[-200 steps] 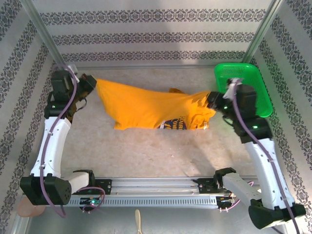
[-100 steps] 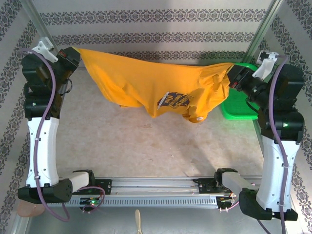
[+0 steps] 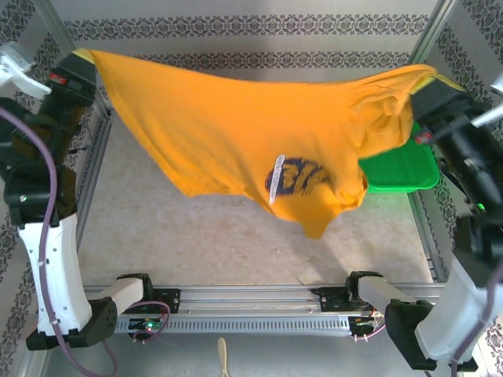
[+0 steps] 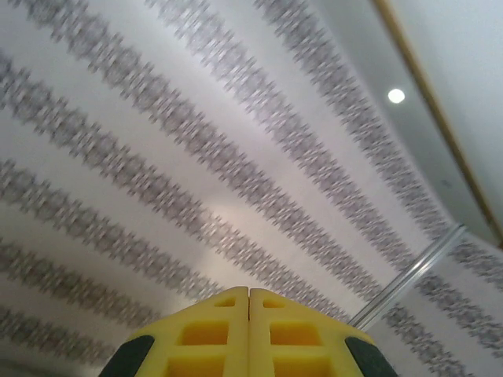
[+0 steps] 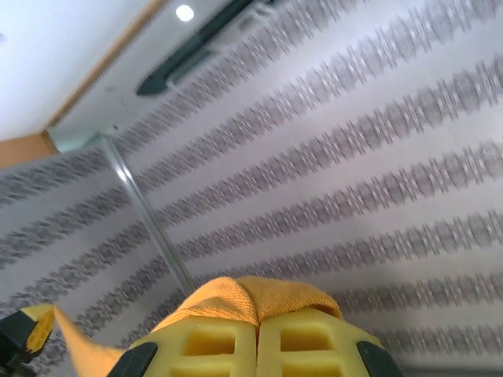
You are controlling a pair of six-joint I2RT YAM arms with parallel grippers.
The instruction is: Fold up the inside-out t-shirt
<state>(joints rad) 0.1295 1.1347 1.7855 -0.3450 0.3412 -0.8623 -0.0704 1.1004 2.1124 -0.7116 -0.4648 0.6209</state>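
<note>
The inside-out t-shirt (image 3: 236, 118), mustard-orange, hangs stretched in the air between my two grippers, well above the table. Its dark print (image 3: 305, 177) and a small white label (image 3: 275, 179) face up near the sagging lower edge. My left gripper (image 3: 80, 56) is shut on the shirt's corner at the upper left; in the left wrist view its yellow fingers (image 4: 236, 314) press together with no cloth showing past the tips. My right gripper (image 3: 431, 80) is shut on the opposite end, and a fold of the t-shirt (image 5: 251, 294) bulges over its gripper (image 5: 258, 316).
A green plastic basket (image 3: 402, 169) stands at the back right, partly hidden by the hanging cloth. The beige tabletop (image 3: 196, 236) lies beneath the shirt. The arms' base rail (image 3: 236, 302) runs along the near edge. Metal frame posts and patterned walls close in the sides.
Both arms have risen and spread apart, lifting the shirt off the table; it now hangs wide and high. The print has swung round and the white label with it.
</note>
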